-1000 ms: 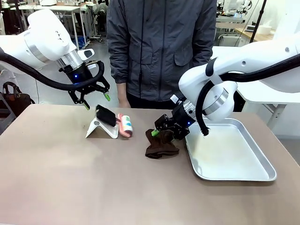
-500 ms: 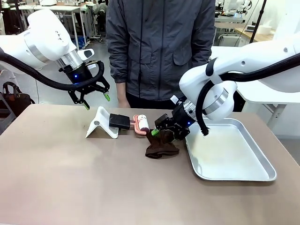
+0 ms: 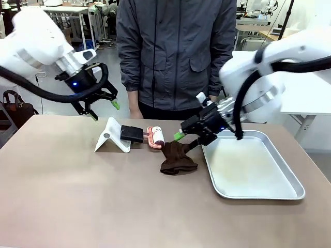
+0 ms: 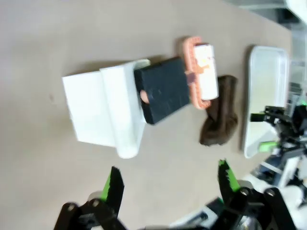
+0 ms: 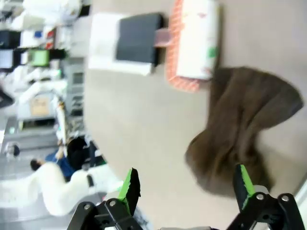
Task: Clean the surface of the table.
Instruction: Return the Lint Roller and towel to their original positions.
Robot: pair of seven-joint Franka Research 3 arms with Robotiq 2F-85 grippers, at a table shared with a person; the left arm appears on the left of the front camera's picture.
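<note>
The table (image 3: 77,196) has a brownish-taupe top. A crumpled brown cloth (image 3: 177,159) lies on it beside the tray. My right gripper (image 3: 187,139) hovers open just above the cloth's upper edge and holds nothing. In the right wrist view that gripper (image 5: 186,184) stands open over the cloth (image 5: 240,129). My left gripper (image 3: 105,110) hangs open above the white stand (image 3: 111,137). In the left wrist view the left gripper (image 4: 170,177) is open and empty, with the stand (image 4: 103,112) and cloth (image 4: 219,112) beyond it.
A lint roller (image 3: 155,137) with a black handle (image 3: 132,134) lies flat between the stand and the cloth. A silver tray (image 3: 289,181) sits at the right. A person (image 3: 176,51) stands at the far edge.
The lint roller tipped off the stand and came to lie flat toward the cloth. My right gripper opened fully and rose up and right off the cloth. The left gripper lifted slightly.
</note>
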